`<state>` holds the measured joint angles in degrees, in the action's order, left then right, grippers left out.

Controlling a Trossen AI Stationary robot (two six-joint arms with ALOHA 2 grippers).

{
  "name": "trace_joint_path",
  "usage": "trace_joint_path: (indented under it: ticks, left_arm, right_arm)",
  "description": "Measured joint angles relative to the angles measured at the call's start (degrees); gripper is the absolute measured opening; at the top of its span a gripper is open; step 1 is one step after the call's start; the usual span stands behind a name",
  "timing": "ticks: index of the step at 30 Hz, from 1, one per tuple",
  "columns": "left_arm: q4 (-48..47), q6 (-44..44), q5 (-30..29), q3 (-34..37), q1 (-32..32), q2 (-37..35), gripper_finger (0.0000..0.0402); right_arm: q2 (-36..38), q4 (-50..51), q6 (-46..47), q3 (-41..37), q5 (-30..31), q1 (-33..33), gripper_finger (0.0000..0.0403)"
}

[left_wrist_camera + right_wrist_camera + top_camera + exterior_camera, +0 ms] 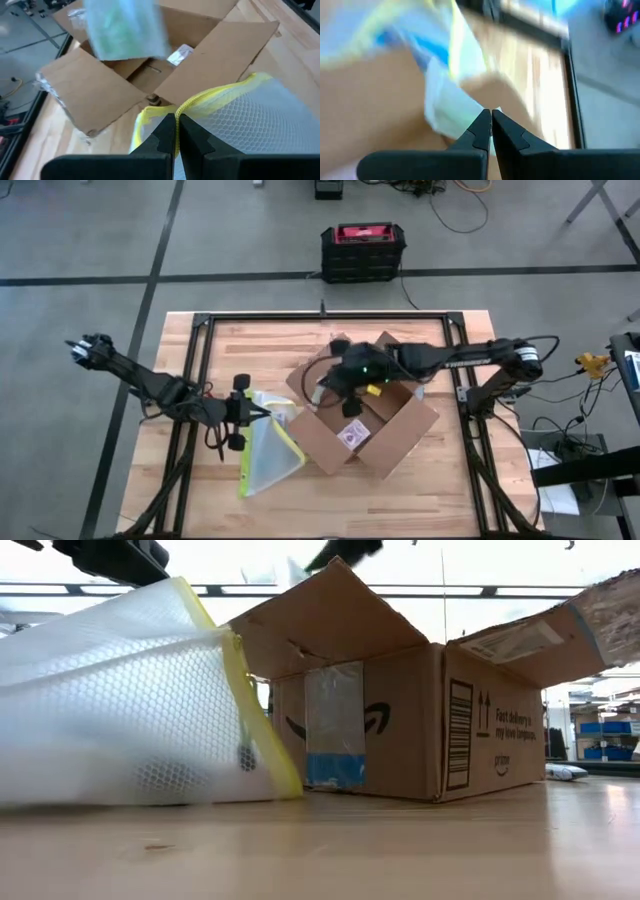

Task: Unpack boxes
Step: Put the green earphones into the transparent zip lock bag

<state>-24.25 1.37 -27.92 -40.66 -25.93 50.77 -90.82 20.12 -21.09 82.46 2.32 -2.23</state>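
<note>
Pinching the yellow edge of a clear mesh-lined pouch (268, 455) w/ L end effector (255, 416), fingers closed tight on that edge in the left wrist view (176, 122). Keeping said pouch (260, 115) low on the tabletop (250, 345), approx 8 o'clock from tabletop ctr in the high view, its far end touching or nearly touching the near flap of the box (385, 435); cannot tell which.

Resting on the tabletop just at 3 o'clock of the pouch: brown cardboard box, all flaps spread open, white label showing inside on the floor of it. Showing clear tape, black arrow marks and a barcode on its sides in the low view (400, 730), w/ the pouch (120, 710) lying at its 9 o'clock there.

Hovering over the open box, toward its 11 o'clock corner: R end effector (345, 385), arm reaching in from 3 o'clock. Closing fingers together (490, 115) on what looks like a pale packet (445, 110), blurred; same packet appearing greenish-white above the box (100, 90) in the left wrist view (125, 27).

Sitting on the floor at 12 o'clock, beyond the tabletop: black and red case (362, 250).
</note>
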Motion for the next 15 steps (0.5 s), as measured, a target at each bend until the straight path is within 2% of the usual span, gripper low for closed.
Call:
trace_joint_path:
  ticks: [6, 15]
  left_arm:
    - [0.03, -0.83, 5.11, 0.0, 0.0, -3.71, 0.0]
    - [-2.85, 0.75, 7.02, 0.0, 0.0, -6.72, 0.0]
  right_arm:
    - [-7.61, -13.64, 3.24, 0.0, -0.37, -3.06, 0.0]
    - [-20.82, -19.46, 4.04, 3.4, -1.04, -5.46, 0.0]
